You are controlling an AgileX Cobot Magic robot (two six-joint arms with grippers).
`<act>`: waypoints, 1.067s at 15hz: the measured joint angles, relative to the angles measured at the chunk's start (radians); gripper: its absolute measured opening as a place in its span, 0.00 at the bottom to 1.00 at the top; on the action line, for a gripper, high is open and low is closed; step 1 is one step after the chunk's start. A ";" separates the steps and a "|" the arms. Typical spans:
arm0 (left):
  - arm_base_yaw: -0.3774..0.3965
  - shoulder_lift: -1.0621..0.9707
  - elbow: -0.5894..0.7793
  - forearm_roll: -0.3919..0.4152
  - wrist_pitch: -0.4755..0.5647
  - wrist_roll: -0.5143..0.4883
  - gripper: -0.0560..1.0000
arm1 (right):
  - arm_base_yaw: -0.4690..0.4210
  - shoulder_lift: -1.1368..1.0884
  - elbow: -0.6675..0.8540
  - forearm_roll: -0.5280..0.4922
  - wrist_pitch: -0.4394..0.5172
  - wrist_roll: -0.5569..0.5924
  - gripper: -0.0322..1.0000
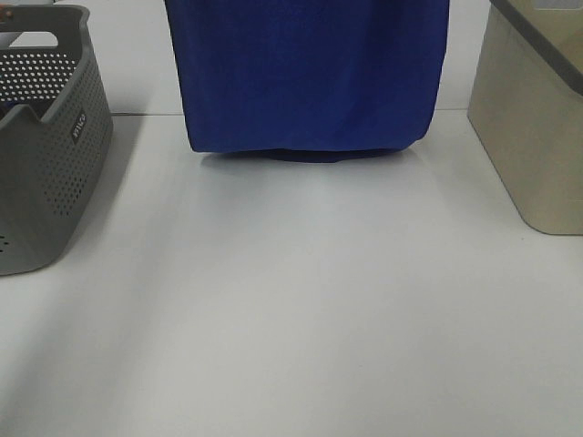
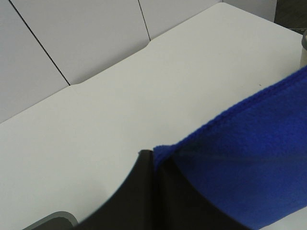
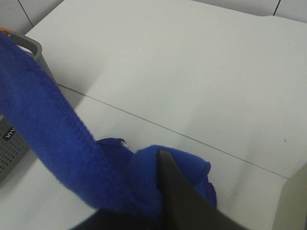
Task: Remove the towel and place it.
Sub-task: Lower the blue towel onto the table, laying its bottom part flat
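We note the white table nearest. Further back, a grey perforated basket at left carries a small dark label, its lettering illegible to us. A beige bin stands at right. Between them hangs the towel, its lower fold resting on the table and its white tag unreadable. The left pincer and right pincer are each clenched on its cloth.
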 joint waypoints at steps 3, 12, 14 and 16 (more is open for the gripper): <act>0.000 -0.012 0.000 0.006 0.000 0.000 0.05 | 0.000 -0.013 0.000 0.006 -0.016 -0.044 0.05; 0.000 0.105 0.000 0.028 -0.475 0.072 0.05 | 0.000 0.106 0.000 -0.005 -0.573 -0.217 0.05; 0.000 0.137 0.001 0.030 -0.665 0.109 0.05 | 0.000 0.122 0.002 -0.006 -0.680 -0.226 0.05; 0.000 0.156 0.001 0.039 -0.839 0.147 0.05 | 0.000 0.123 0.002 -0.006 -0.805 -0.250 0.05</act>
